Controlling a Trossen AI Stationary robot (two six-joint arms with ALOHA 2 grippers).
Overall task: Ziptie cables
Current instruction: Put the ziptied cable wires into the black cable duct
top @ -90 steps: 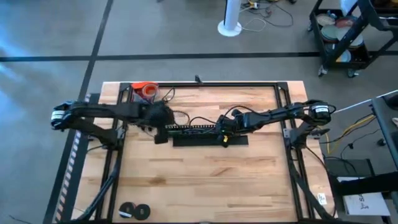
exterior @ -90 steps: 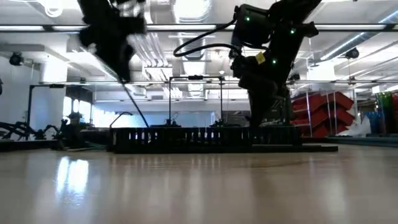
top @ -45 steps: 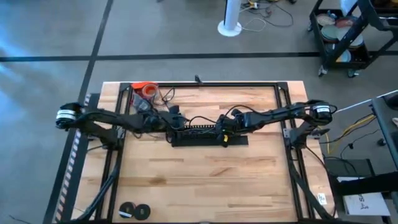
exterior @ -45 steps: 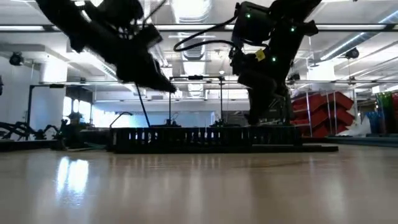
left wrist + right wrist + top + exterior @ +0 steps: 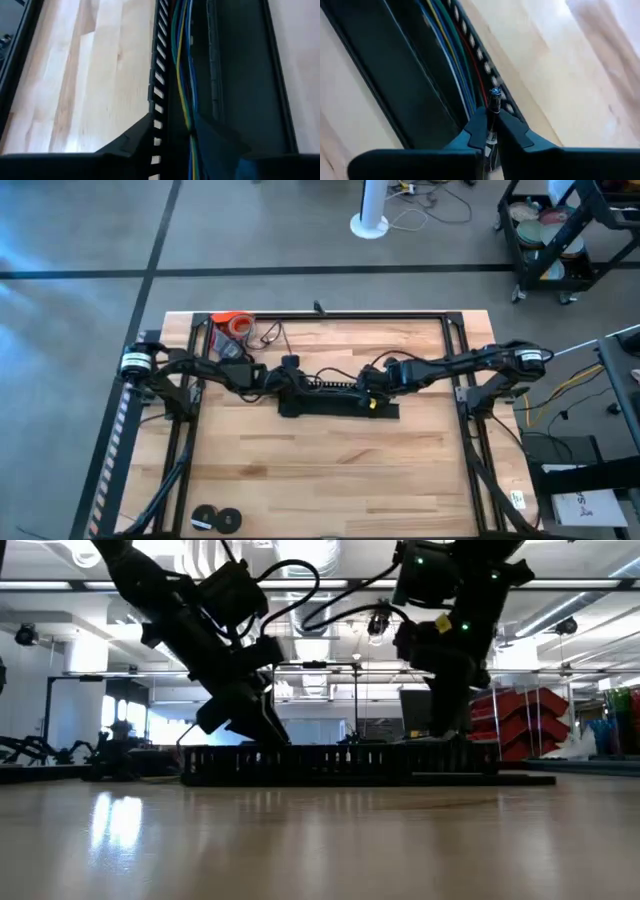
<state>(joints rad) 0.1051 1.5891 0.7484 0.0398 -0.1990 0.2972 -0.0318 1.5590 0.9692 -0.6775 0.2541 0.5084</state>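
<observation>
The cables point(image 5: 181, 65), thin yellow, green and blue wires, with a red one too in the right wrist view point(image 5: 452, 60), run along the inside of a long black slotted duct point(image 5: 330, 395) at the table's middle. My left gripper point(image 5: 172, 120) is open at the duct's left end point(image 5: 290, 377). One finger stands outside the slotted wall and one inside, with the cables passing between them. My right gripper point(image 5: 489, 112) is at the duct's right part point(image 5: 368, 390). It is shut on a thin stick-like piece with a shiny tip point(image 5: 494, 92). My right gripper pinches the thin piece point(image 5: 492, 107) between its two fingertips, and the shiny tip sticks out beyond them. The piece stands over the duct's slotted wall, beside the cables. Whether it is a zip tie or a wire end cannot be told.
A flat black strip point(image 5: 340, 411) lies along the duct's near side. An orange-topped item point(image 5: 232, 323) and loose wire sit at the far left. Two black rolls point(image 5: 215, 518) lie at the near left edge. A black frame point(image 5: 455, 330) borders the table.
My left gripper has swung from above the table's left part toward the right edge and down, tipping forward until its fingers straddle the duct's left end. My right gripper has shifted a little toward the right edge and stayed shut.
</observation>
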